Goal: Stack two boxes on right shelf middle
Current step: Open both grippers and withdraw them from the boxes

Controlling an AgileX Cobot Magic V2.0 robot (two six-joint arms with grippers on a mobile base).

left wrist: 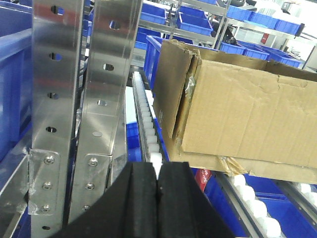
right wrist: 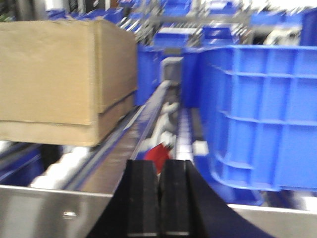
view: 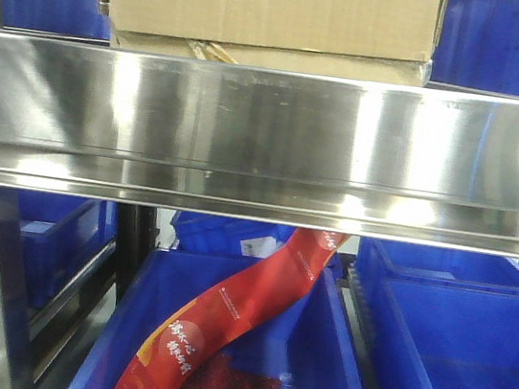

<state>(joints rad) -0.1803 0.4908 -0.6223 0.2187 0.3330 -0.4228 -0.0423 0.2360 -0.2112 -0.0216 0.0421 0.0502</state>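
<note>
Nearest the wrist cameras, the left black gripper (left wrist: 157, 191) and right black gripper (right wrist: 158, 198) are seen pressed closed and empty, while the two stacked tan corrugated cardboard boxes (view: 266, 7) sit at the front edge of the stainless-steel-beamed shelf (view: 267, 138), judged light, crushable, best clamped by opposite side faces.

One box (view: 267, 2) sits on top of the other box (view: 269, 57), both on the shelf (view: 267, 138), bins (view: 513, 42) either side, another bin (view: 248, 348) below.
</note>
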